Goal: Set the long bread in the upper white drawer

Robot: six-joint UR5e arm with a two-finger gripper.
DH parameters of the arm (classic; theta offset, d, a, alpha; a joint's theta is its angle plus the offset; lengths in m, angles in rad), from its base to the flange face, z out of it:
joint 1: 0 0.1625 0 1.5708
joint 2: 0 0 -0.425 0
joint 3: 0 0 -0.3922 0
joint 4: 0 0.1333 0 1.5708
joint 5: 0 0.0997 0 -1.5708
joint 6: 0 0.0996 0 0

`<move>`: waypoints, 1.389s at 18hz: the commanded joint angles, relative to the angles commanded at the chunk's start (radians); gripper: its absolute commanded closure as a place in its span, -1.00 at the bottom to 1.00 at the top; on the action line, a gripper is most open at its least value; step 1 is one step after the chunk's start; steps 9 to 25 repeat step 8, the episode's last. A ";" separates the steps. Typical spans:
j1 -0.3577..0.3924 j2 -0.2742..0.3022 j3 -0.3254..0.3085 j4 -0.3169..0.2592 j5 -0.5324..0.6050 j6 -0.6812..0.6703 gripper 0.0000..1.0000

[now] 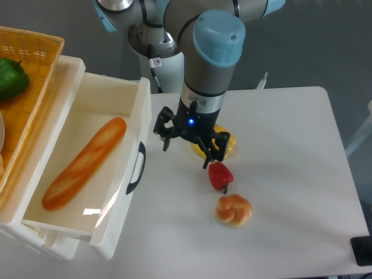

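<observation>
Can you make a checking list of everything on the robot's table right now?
Surface: white table, mostly bare.
Job's things: long golden-orange bread lies diagonally inside the open white plastic drawer.
Clutter: red pepper, round knotted bun, a yellow thing partly hidden behind the gripper, green pepper in the orange woven basket.
Grippers: black gripper, fingers spread, holding nothing, beside the drawer.
Cables: a black one along the robot arm.
Surroundings: grey floor.

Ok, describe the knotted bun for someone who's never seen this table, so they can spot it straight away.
Start at the white table, to the right of the open upper white drawer that holds the long bread. Below the gripper lies a red pepper, and the knotted bun sits just in front of it. It is the only round, golden-brown, twisted roll there.
</observation>
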 joint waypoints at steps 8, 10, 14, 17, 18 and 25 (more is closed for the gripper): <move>-0.015 -0.018 0.008 0.060 0.114 0.017 -1.00; -0.015 -0.018 0.008 0.060 0.114 0.017 -1.00; -0.015 -0.018 0.008 0.060 0.114 0.017 -1.00; -0.015 -0.018 0.008 0.060 0.114 0.017 -1.00; -0.015 -0.018 0.008 0.060 0.114 0.017 -1.00; -0.015 -0.018 0.008 0.060 0.114 0.017 -1.00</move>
